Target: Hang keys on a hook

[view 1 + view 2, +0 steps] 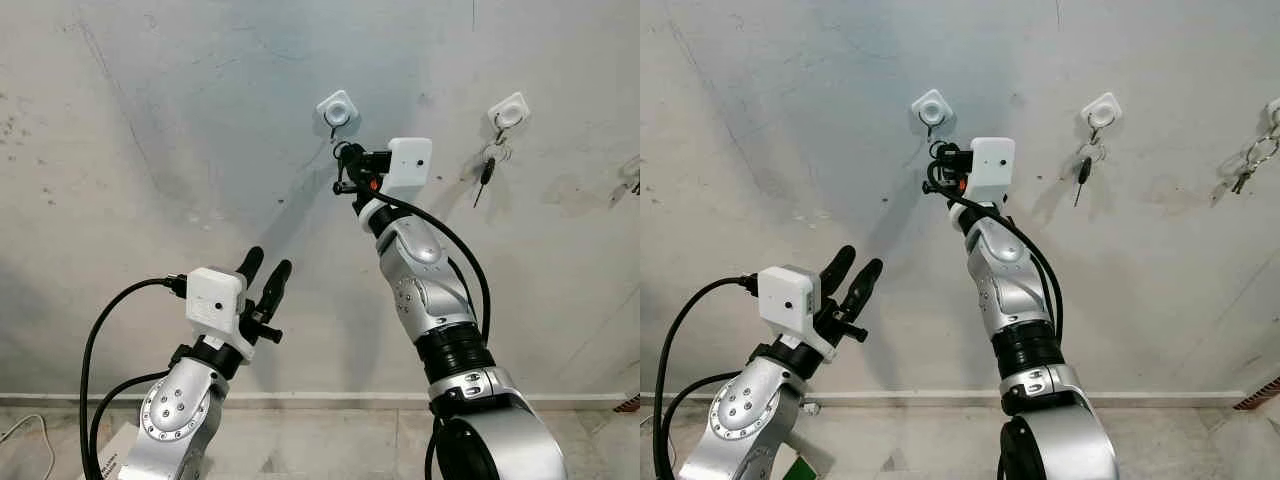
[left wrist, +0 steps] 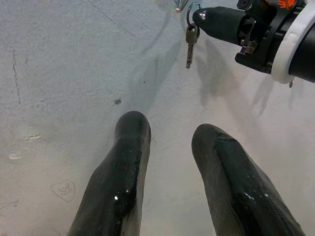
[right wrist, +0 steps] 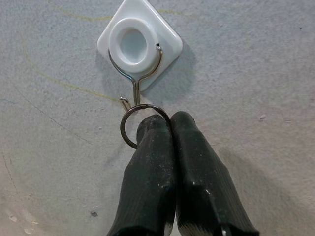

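A white square wall hook with a wire hook is fixed high on the grey wall. My right gripper reaches up just under it, shut on a metal key ring. A silver key dangles from that ring. The ring is just short of the wire hook, with a small gap between them. My left gripper is lower and to the left, open and holding nothing, pointed up at the wall.
A second white hook to the right carries a single black-headed key on rings. More keys hang at the far right. A baseboard and tiled floor lie below, with a white cable at the lower left.
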